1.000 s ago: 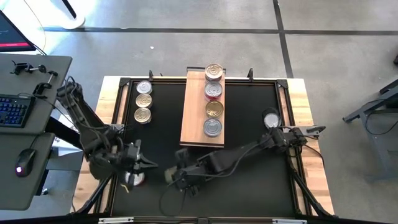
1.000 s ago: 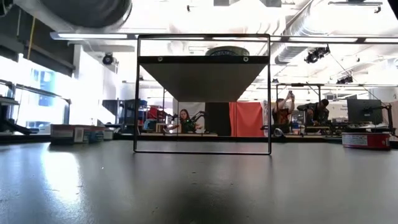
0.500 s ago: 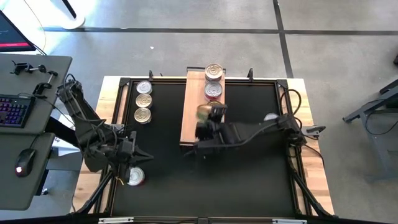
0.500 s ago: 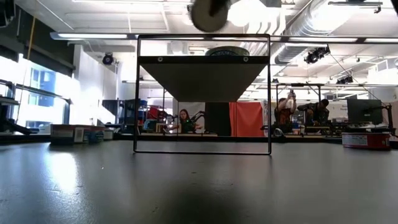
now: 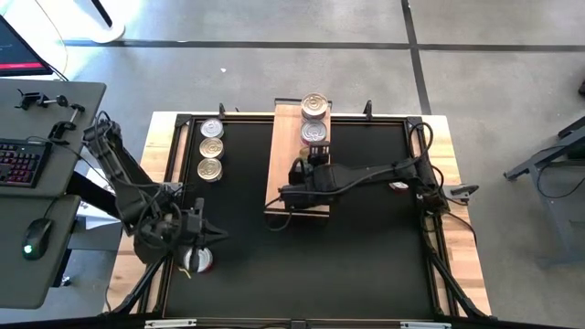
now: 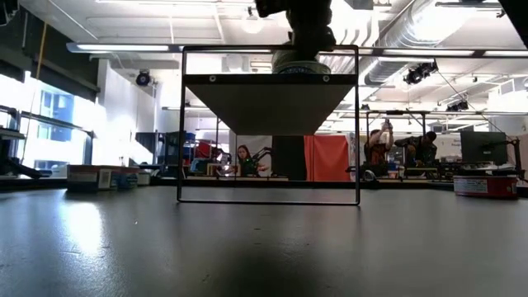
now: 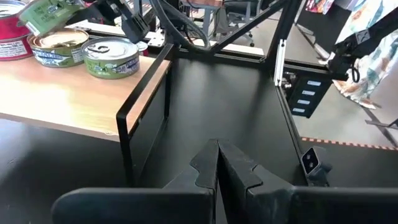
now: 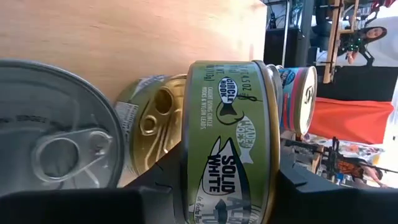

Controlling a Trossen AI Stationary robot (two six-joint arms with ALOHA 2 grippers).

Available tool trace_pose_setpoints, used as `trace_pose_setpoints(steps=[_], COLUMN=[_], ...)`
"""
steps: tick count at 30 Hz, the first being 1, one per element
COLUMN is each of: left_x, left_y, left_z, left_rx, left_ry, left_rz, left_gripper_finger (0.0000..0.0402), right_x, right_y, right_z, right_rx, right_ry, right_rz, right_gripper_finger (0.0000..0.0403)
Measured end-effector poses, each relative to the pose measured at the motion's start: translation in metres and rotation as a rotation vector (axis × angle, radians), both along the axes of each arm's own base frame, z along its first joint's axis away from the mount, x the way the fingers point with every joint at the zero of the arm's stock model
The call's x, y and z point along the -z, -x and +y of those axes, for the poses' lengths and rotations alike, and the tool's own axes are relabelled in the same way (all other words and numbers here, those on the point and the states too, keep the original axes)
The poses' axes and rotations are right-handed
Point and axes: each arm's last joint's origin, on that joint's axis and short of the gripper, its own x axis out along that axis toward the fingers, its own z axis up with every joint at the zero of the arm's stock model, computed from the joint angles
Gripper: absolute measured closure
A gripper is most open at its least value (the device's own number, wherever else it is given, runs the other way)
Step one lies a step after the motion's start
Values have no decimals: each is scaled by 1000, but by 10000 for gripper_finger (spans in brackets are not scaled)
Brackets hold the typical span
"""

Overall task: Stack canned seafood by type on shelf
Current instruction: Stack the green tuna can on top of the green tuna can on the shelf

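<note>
- Tin (image 8: 230, 143) with a green label is seen closest in the right wrist view, clamped edge-on between the right gripper's (image 8: 211, 186) fingers, which are closed on its lid and base.
- Handling is judged as follows: a small rigid metal can, dense for its size, smooth-sided and likely slippery at the label, so a hold across the full width by the side wall is advised rather than by the pull tab.
- Just beyond the held tin, a gold-lidded tin (image 8: 152, 134) and a silver-lidded tin (image 8: 50, 143) are shown lying on the shelf (image 8: 124, 43), with a red-labelled tin (image 8: 298, 99) farther along.
- Label type is given by the wrist views; from above, the lids alone can be told apart.
- In the high view the right gripper (image 5: 306, 178) is placed over the middle of the shelf (image 5: 283, 155), with two more tins (image 5: 313, 106) at its far end.
- Three loose tins (image 5: 210, 147) are seen near the table's far left edge, and one red-sided tin (image 5: 196, 260) near the left gripper (image 5: 212, 234).
- The left gripper's fingers (image 7: 208, 171) are shown pressed together and empty by the left wrist view.
</note>
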Motion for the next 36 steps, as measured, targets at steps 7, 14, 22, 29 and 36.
trace_pose_setpoints(steps=[7,14,22,29,36], left_x=[5,6,6,6,6], left_y=[-3,-3,-4,-4,-4], left_z=[-5,-5,-5,-5,-5], left_rx=[-1,-11,-22,-25,-36], left_ry=[-22,0,35,44,77], left_rz=[15,14,11,10,9], left_gripper_finger=[401,401,402,401,401], right_x=[0,1,1,2,2], right_y=[-1,-1,-2,-1,-2], right_z=[-15,-25,-25,-25,-24], right_rx=[41,57,79,81,81], right_ry=[-3,-41,-55,-62,-104], right_rz=[1,18,-14,-16,-21], right_gripper_finger=[282,273,270,269,267])
